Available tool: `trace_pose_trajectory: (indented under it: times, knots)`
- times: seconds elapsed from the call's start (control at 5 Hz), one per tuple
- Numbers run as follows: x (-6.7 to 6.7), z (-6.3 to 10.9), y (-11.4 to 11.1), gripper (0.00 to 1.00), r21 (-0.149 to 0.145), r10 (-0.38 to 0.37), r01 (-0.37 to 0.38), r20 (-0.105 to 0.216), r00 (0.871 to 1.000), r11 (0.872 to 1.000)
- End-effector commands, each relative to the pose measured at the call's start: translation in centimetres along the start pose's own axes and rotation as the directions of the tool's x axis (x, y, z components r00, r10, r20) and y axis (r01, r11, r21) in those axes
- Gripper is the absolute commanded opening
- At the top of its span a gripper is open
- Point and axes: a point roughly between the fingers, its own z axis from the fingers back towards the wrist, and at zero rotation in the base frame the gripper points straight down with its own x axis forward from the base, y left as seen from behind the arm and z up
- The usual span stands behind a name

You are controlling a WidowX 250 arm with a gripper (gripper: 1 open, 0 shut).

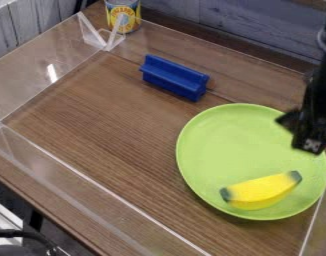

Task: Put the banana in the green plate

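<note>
A small, stubby yellow toy banana (263,190) lay inside the large round lime-green plastic plate (213,140), down near the plate's five o'clock rim, its curved back turned toward the near edge and one dark tip pointing toward two o'clock. The robot arm's black gripper (309,133) hung above the plate's three o'clock side, pointing downward, apart from the banana and holding nothing; its lower end was dark and partly cut by the frame's right edge, so whether its fingers stood spread or pressed together could not be told. The plate sat on a dark brown wood-grain tabletop (112,125), in the scene's four o'clock quarter. A blue rectangular plastic block (173,77) rested on the wood at about eleven o'clock from the plate, a small gap away from it. Clear acrylic walls (46,55) fenced the table on its far and left sides. Beyond the far wall, at the frame's twelve o'clock edge, stood a yellow-and-blue cylindrical can (122,15), its label too small to read.
</note>
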Motion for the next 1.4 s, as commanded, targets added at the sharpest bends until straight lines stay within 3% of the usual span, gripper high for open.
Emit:
trace_pose_trajectory:
  times: [0.0, 0.2, 0.4, 0.6, 0.8, 1.0, 1.2]
  knots:
    - [-0.1, 3.3, 1.2, 0.00, 0.058, -0.056, 0.053, 0.057, 0.997, 0.997]
    - [-0.2, 3.8, 1.1, 0.00, 0.056, -0.112, 0.108, 0.072, 0.991, 0.993]
    - [-0.2, 5.9, 1.2, 0.00, 0.064, -0.115, 0.110, 0.079, 0.990, 0.992]
    - [-2.0, 8.9, 0.5, 0.00, 0.075, -0.122, 0.116, 0.072, 0.990, 0.990]
    - [-4.2, 10.8, 0.1, 0.00, 0.076, -0.232, 0.226, 0.084, 0.969, 0.971]
    - [-4.6, 11.2, 0.2, 0.00, 0.070, -0.334, 0.329, 0.091, 0.938, 0.942]
    - [-4.2, 12.0, 0.0, 0.00, 0.063, -0.352, 0.348, 0.088, 0.932, 0.935]
